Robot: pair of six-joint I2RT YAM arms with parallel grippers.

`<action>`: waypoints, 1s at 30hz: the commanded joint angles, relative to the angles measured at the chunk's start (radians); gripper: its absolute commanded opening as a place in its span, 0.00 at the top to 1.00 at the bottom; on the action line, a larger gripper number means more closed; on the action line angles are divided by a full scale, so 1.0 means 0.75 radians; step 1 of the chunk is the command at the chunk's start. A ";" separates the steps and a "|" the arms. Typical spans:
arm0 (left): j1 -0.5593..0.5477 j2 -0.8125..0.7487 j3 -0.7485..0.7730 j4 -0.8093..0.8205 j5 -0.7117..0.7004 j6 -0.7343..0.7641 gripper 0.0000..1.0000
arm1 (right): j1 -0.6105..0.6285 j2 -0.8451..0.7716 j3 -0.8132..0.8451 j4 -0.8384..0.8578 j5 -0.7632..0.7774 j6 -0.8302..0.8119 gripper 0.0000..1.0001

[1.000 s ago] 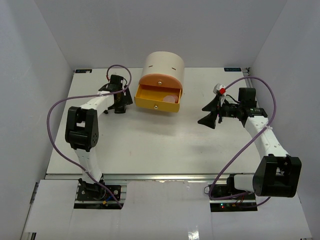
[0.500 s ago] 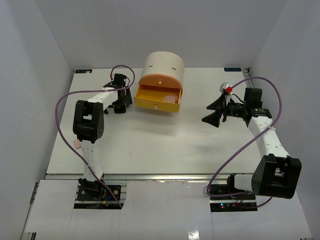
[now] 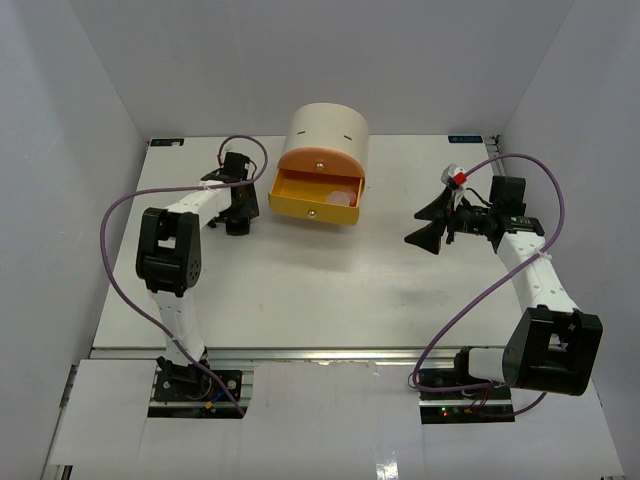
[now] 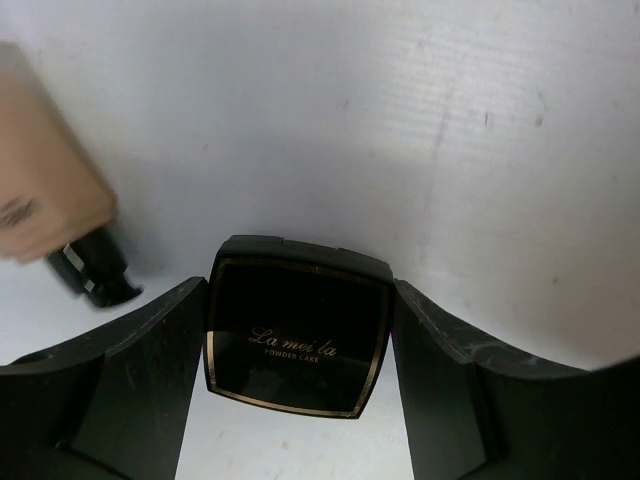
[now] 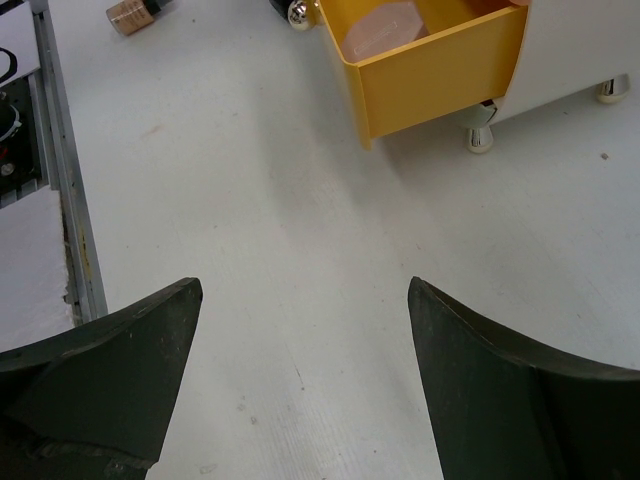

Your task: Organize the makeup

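A black square compact (image 4: 296,340) with gold lettering lies between my left gripper's (image 4: 298,290) two fingers, which press on its left and right sides just above the white table. A tan bottle with a dark cap (image 4: 60,215) lies blurred just to its left. In the top view the left gripper (image 3: 237,213) is just left of the open yellow drawer (image 3: 312,205). A pink round compact (image 3: 342,197) lies inside the drawer and also shows in the right wrist view (image 5: 378,35). My right gripper (image 3: 428,224) is open and empty above the table to the drawer's right.
The cream cylindrical drawer unit (image 3: 326,135) stands at the back centre with its yellow drawer (image 5: 440,70) pulled out. A tan bottle (image 5: 133,13) lies on the table left of the drawer in the right wrist view. The table's metal edge rail (image 5: 60,170) runs along the left there.
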 commanded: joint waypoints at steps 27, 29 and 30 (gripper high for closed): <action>-0.296 -0.381 0.284 0.157 0.335 -0.158 0.69 | -0.009 0.057 -0.028 0.024 0.005 0.024 0.10; -0.303 -0.373 0.278 0.154 0.322 -0.160 0.60 | -0.009 0.053 -0.030 0.024 0.011 0.019 0.10; -0.306 -0.375 0.271 0.154 0.316 -0.162 0.52 | -0.008 0.051 -0.030 0.024 0.012 0.018 0.10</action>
